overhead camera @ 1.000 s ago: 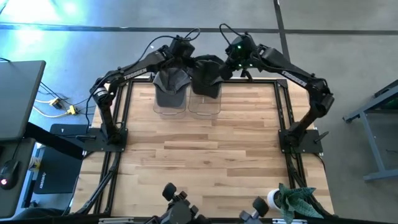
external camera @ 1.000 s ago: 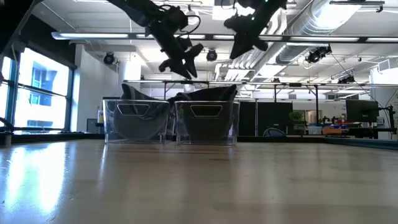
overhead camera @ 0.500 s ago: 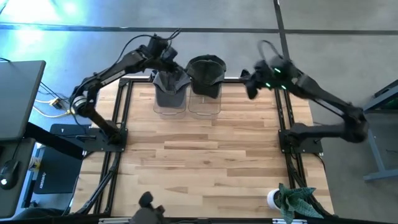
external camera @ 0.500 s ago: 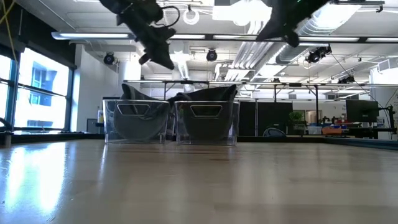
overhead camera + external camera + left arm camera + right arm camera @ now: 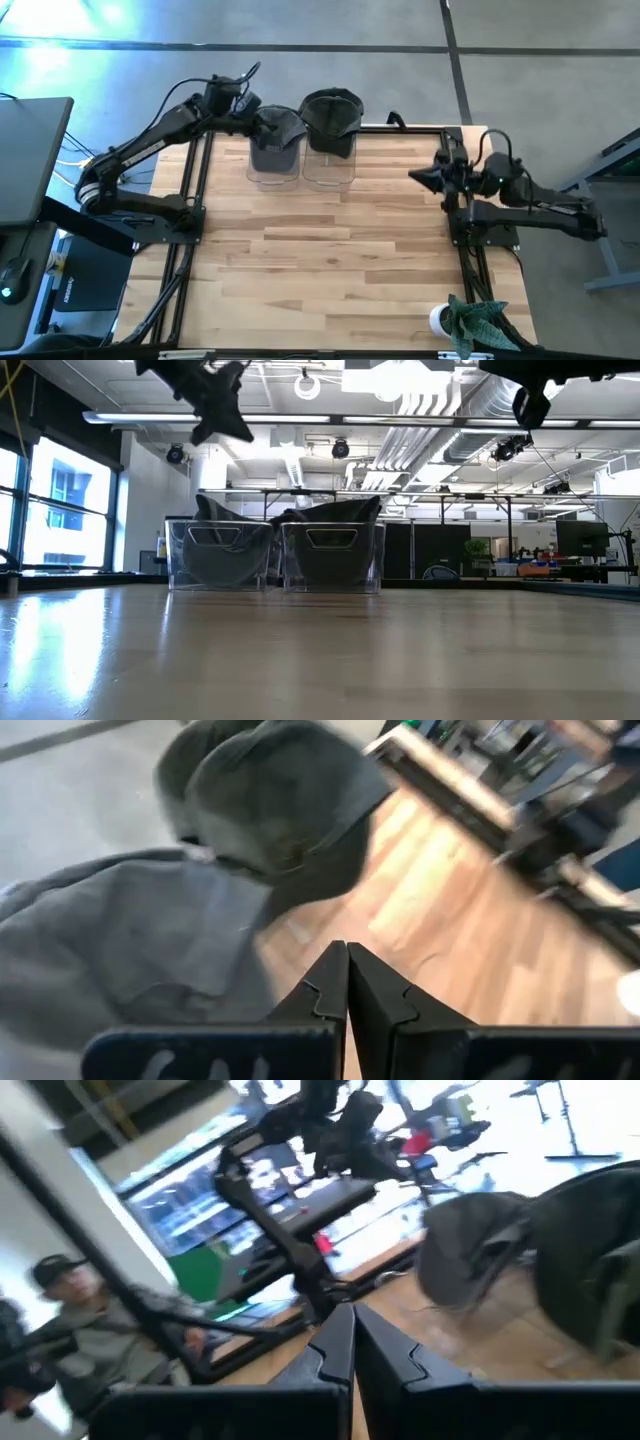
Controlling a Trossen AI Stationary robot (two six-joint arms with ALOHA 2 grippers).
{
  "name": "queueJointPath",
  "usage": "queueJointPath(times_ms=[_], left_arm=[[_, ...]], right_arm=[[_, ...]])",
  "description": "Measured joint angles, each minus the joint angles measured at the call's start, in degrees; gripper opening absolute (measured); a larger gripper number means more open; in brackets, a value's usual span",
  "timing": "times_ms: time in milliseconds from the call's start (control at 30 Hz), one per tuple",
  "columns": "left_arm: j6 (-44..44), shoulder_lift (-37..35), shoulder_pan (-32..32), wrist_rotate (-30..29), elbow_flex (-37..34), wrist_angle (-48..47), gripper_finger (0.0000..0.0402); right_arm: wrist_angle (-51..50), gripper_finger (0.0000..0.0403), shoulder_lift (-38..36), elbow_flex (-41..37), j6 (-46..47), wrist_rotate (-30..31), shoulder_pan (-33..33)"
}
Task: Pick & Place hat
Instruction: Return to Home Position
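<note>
Two hats sit in two clear bins at the table's far edge. The grey hat (image 5: 277, 130) lies in the left bin (image 5: 220, 556), and the dark hat (image 5: 332, 112) lies in the right bin (image 5: 333, 556); both crowns stick up above the rims. My left gripper (image 5: 250, 103) hangs shut in the air over the grey hat (image 5: 120, 950), touching nothing; its own view shows the fingers closed (image 5: 347, 982). My right gripper (image 5: 416, 177) is drawn back by the table's right edge, shut (image 5: 350, 1345) and pointing toward the bins. The dark hat (image 5: 590, 1270) is far from it.
The wooden tabletop (image 5: 330, 250) spreads in front of the bins. A black frame rail (image 5: 455, 180) runs along its sides. A green-leaved thing with a white cup (image 5: 470, 320) sits at the near right corner. A person in a cap (image 5: 70, 1330) is beyond the table.
The right gripper has pulled away from above the bins. The left one moved toward the table's left edge and higher. The right one swung out toward the right edge and then back toward the near side, its arm folding back. The hats stayed in their bins.
</note>
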Motion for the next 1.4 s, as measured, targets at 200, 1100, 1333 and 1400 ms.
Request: queueJointPath(times_ms=[200, 1100, 1333, 1400], left_arm=[[-6.6, -4.7, -7.4, -4.2, 0.1, 0.6, 0.0001], [-23.7, -10.8, -37.1, -26.6, -1.7, -2.7, 0.0001], [-26.4, -16.6, -40.8, -28.9, -9.5, 0.0, 0.0001], [-26.4, -19.2, -41.6, -29.2, -12.4, 2.1, 0.0001]], right_arm=[[11.0, 0.0, -2.4, -9.8, -1.1, 1.0, 9.7], [9.5, 0.0, -23.4, -30.3, -14.7, -1.5, 16.1], [8.5, 0.0001, -21.9, -30.3, -15.5, -0.3, 15.7], [8.2, 0.0004, -21.6, -30.3, -14.5, 1.2, 15.7]])
